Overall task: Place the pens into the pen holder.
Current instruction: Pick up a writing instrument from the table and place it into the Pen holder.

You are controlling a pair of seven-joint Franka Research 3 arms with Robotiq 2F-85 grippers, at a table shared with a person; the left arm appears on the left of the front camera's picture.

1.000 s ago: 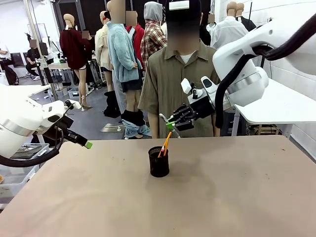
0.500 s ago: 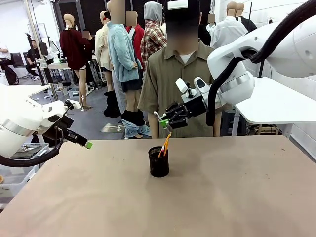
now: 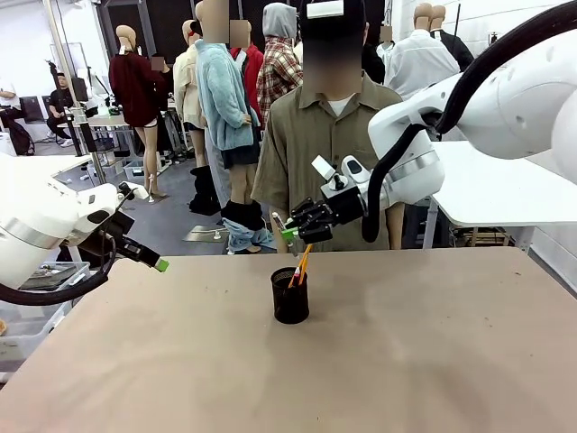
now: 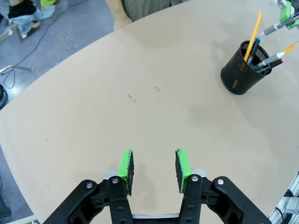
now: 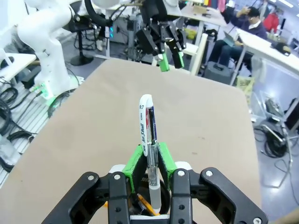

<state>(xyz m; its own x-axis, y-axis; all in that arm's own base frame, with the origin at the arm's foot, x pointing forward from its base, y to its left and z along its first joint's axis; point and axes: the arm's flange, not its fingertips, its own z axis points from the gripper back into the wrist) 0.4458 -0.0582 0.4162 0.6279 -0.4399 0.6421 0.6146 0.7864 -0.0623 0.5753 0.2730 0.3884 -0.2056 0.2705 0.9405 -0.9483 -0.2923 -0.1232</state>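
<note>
Now | right gripper (image 5: 150, 161) clamped on silver-grey pen (image 5: 148, 140) above pen holder (image 3: 290, 295) | left gripper (image 4: 154, 169) wide, empty

The robot's right arm reaches in from the right across the middle of the surface (image 3: 451, 361), its wrist tilted down and leftward. The right hand (image 3: 290, 228) hangs in the air at the far middle, its green-padded fingers (image 5: 135, 163) pinched together. The left arm stays at the near left edge; the left hand (image 4: 154, 169) hovers with its fingers spread apart, empty.
</note>
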